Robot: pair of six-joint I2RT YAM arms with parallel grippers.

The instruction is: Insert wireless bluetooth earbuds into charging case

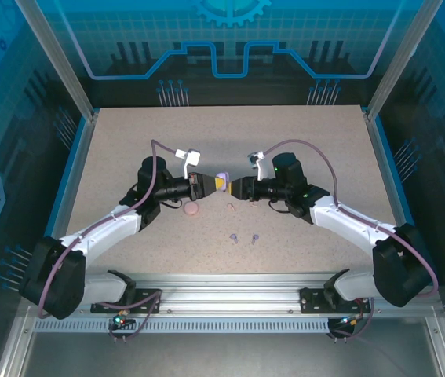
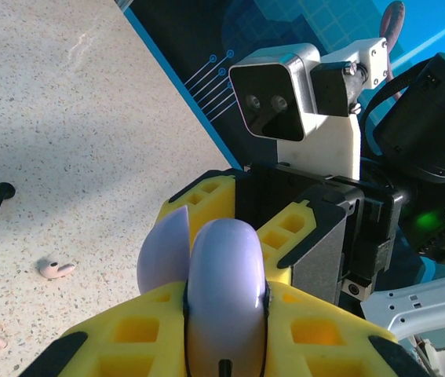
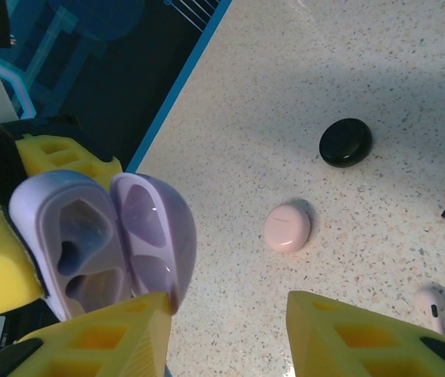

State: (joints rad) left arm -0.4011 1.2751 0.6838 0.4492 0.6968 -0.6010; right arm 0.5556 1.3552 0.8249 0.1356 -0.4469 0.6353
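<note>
Both angled inward, left claw [image 1: 216, 185] faces right claw [image 1: 236, 188].

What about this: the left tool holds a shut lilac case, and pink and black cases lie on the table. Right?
Not shut: the right wrist view shows the lilac case in the left tool open, hollows bare. The pink case and black case do lie on the table.

Lilac case [image 3: 100, 243] stands open near pink case [image 3: 287, 228].
</note>
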